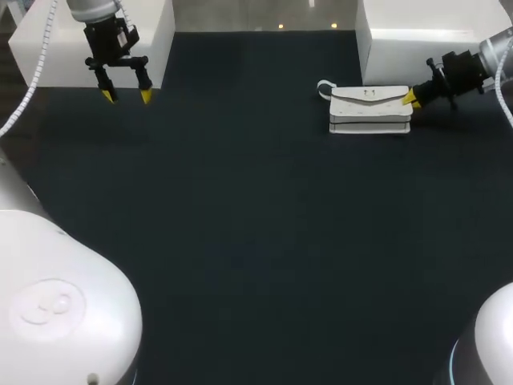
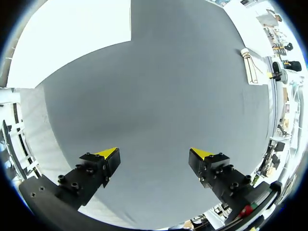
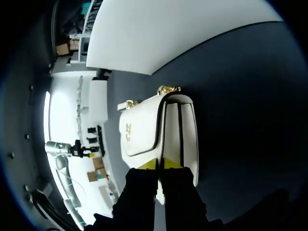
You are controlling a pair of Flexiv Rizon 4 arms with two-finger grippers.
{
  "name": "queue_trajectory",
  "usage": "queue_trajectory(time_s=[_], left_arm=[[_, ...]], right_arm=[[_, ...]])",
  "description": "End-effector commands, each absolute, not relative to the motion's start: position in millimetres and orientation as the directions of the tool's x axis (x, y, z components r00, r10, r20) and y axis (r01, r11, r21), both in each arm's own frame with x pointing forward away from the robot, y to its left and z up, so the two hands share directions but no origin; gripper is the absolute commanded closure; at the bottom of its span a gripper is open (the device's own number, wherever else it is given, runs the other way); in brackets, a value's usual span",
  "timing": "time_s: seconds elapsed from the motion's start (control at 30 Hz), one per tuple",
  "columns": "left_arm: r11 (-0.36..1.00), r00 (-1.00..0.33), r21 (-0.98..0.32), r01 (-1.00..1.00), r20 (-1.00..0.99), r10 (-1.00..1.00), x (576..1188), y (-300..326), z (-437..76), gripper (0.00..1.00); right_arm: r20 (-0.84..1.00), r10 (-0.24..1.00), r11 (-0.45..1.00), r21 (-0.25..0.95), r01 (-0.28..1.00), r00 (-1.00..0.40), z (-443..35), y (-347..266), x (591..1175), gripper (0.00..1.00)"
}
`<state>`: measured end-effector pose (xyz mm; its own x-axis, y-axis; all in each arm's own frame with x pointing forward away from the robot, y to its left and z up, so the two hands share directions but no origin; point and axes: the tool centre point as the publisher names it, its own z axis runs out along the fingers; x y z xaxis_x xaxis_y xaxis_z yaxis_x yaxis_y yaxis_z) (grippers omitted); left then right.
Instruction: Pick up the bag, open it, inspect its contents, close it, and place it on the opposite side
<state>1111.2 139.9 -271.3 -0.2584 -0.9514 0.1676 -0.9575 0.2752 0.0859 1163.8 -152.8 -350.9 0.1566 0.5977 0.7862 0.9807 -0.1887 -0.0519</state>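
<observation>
A white handbag [image 1: 369,111] with a flap, a gold clasp and a strap loop lies flat at the back right of the dark table [image 1: 240,241]. My right gripper [image 1: 411,98] is at the bag's right end. In the right wrist view it [image 3: 157,163] is shut, its yellow tips together and resting on the near end of the bag [image 3: 159,125]; whether a thin edge is pinched does not show. My left gripper [image 1: 126,95] hangs open above the back left of the table, holding nothing. From the left wrist view, the gripper [image 2: 154,154] has bare table under it, and the bag [image 2: 251,65] lies far ahead.
A white block [image 1: 96,48] stands at the back left behind my left gripper. Another white block [image 1: 425,40] stands at the back right, just behind the bag. The dark cloth stretches across the middle and front of the table.
</observation>
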Motion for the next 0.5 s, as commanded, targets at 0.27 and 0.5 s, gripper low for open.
queue_trajectory(time_s=[0.27,0.5], left_arm=[[0.142,-0.148,-0.073,-0.987,0.089,-0.985,1092,153,-264,0.00],[0.125,-0.132,-0.088,-0.988,0.078,-0.988,1092,154,-264,0.00]], right_arm=[[0.796,0.577,-0.042,-0.193,0.980,0.181,-352,-171,1176,1.00],[0.796,0.577,-0.042,-0.193,0.980,0.181,-352,-171,1176,1.00]])
